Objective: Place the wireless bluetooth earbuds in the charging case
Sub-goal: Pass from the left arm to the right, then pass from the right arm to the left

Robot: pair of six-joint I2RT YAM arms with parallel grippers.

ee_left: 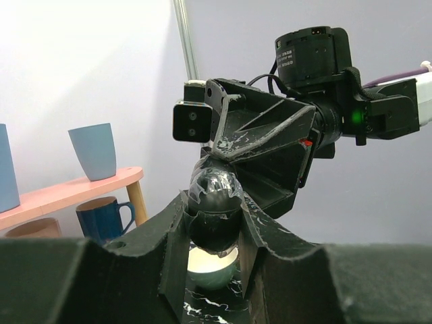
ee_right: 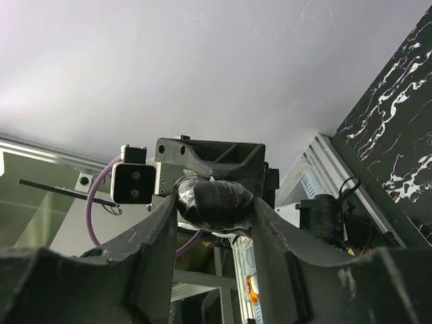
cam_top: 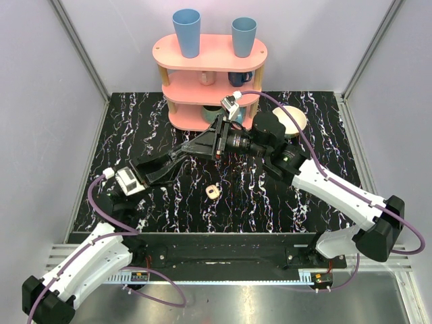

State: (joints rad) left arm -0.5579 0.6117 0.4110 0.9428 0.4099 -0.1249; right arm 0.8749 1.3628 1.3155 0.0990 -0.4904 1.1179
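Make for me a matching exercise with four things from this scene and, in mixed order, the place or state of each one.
1. dark blue mug
2. cream bowl
3. charging case
4. left claw

a. closed on a dark glossy object
b. on the marbled table, right of the pink shelf
c. on the shelf's middle board
d. near the table's middle, touching nothing

Pairs: 1-c, 2-b, 3-d, 4-a.

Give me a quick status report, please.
Left gripper shut on dark glossy lump, mid-air. Right gripper flanks same lump. Charging case alone on table. Earbuds not seen.
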